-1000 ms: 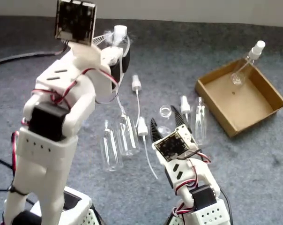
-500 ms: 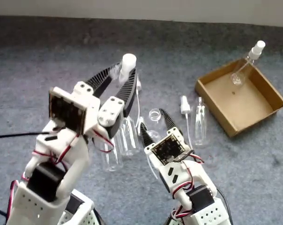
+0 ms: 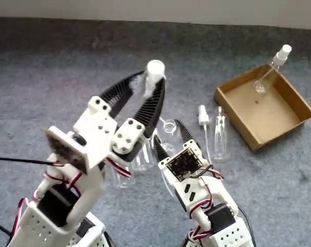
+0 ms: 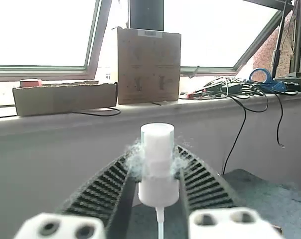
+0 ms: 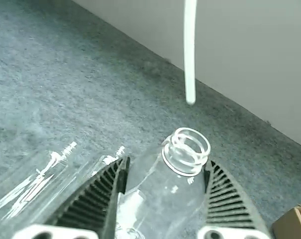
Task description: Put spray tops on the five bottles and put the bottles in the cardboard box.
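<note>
High camera: fixed above and behind my arms, looking down over the table (image 3: 52, 56). Left wrist camera: close behind my left gripper (image 4: 157, 155), facing level toward the windows (image 4: 41, 30). Right wrist camera: close behind my right gripper (image 5: 165, 167), angled down at the table. Shared with the high view: the spray top (image 3: 155, 69) and the bottle (image 5: 176, 167).

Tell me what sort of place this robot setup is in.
Probably a workshop or lab room rather than a home: a windowsill under large windows carries a tangle of cables and brown cartons, and the work surface is grey carpet.
</note>
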